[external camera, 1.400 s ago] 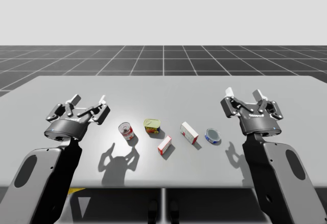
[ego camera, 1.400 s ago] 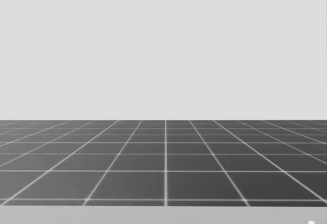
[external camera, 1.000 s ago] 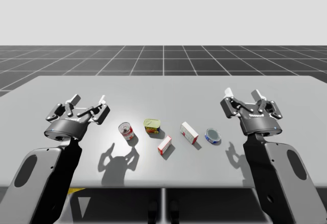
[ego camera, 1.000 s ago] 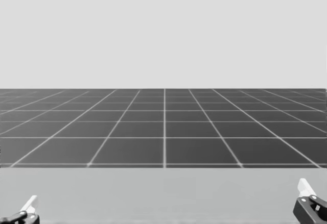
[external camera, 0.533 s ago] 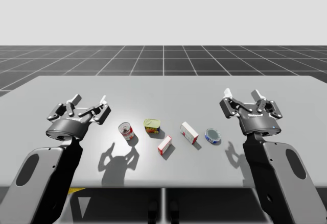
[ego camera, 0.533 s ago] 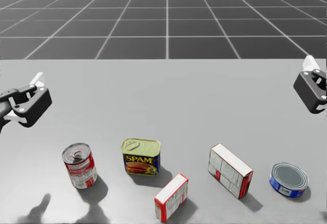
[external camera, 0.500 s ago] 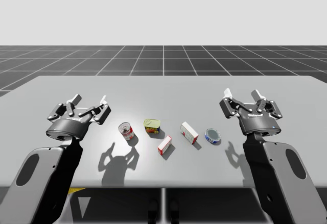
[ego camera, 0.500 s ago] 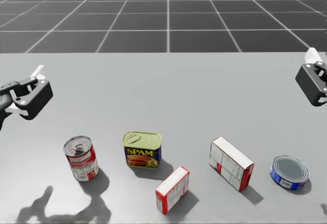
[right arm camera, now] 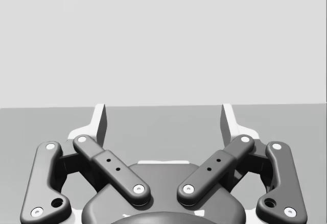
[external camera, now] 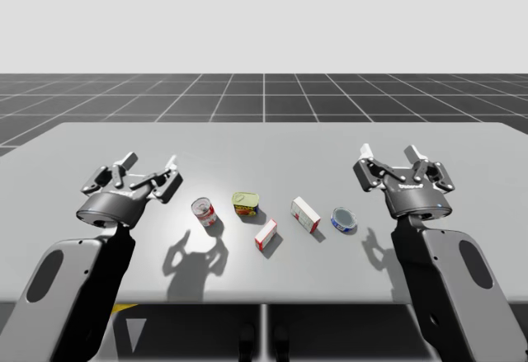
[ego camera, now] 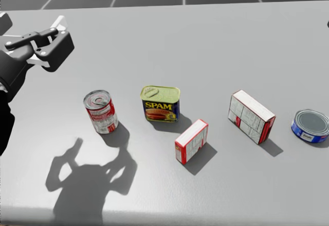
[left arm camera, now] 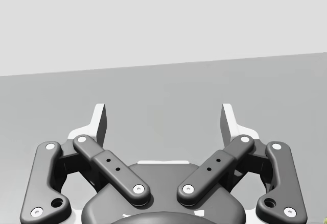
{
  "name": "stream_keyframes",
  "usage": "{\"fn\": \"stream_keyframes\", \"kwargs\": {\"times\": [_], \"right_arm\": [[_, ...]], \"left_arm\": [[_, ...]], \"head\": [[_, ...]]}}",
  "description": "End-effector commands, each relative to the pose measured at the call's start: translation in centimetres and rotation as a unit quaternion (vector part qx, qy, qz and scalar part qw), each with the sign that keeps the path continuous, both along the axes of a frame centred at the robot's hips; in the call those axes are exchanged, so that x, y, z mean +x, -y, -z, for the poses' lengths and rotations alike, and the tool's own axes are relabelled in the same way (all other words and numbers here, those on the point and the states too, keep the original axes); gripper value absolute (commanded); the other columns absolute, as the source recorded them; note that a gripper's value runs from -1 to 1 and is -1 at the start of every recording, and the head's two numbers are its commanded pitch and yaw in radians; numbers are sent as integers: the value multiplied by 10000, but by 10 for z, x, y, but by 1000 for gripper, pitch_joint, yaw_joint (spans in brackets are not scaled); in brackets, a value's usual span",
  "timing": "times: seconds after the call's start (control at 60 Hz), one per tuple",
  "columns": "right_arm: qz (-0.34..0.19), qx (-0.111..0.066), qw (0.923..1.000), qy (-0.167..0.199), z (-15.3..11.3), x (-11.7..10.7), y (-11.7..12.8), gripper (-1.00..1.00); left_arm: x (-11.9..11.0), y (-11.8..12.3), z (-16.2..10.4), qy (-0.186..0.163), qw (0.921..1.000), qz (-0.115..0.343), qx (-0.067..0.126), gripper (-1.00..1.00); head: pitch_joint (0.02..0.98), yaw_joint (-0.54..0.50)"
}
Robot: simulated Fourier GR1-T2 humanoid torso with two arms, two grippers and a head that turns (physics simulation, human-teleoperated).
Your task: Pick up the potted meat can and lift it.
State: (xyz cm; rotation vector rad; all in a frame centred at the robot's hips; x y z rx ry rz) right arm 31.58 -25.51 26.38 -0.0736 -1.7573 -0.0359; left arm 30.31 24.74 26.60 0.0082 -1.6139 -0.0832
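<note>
The potted meat can (external camera: 245, 204) (ego camera: 160, 104) is a squat rectangular tin with a yellow-green lid and a blue and yellow label, standing upright near the table's middle. My left gripper (external camera: 151, 164) (ego camera: 32, 28) (left arm camera: 163, 119) hovers open to the can's left, well apart from it and past a round can, with nothing between its fingers. My right gripper (external camera: 391, 156) (right arm camera: 163, 119) is open over the right side of the table, also holding nothing.
On the grey table (external camera: 264, 143), a red and white round can (external camera: 204, 212) (ego camera: 101, 111) stands left of the meat can. A small red and white box (external camera: 266, 234) (ego camera: 191, 141), a larger white box (external camera: 305, 214) (ego camera: 251, 116) and a flat blue tin (external camera: 344, 218) (ego camera: 310, 125) lie to its right.
My head has turned downward, bringing the table and its objects into the head view. My left gripper has shifted slightly right toward the cans. The right arm has barely moved.
</note>
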Motion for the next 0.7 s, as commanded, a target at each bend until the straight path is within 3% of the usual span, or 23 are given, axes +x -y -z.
{"fn": "stream_keyframes", "kwargs": {"times": [0.017,0.133,0.2,0.367,0.517,0.7], "right_arm": [[21,-28,10000,-18,1,1,0,-1000],[47,-64,10000,-31,3,1,0,-1000],[52,-83,9999,-32,3,1,-1,-1000],[39,35,10000,-10,3,2,0,-1000],[36,118,9999,-10,2,2,0,-1000],[24,186,9998,-12,2,1,1,-1000]], "left_arm": [[-7,13,-4,-179,9994,283,-86,-1000],[-24,28,-11,-113,9994,329,92,-1000],[-30,33,-11,-123,9991,398,103,-1000],[-55,47,-9,-218,9977,608,193,-1000],[-75,54,-5,-351,9951,923,81,-1000],[-96,59,21,-567,9906,1241,-29,-1000]], "head": [[801,84],[790,84],[790,87],[791,87],[792,89],[796,89]]}}
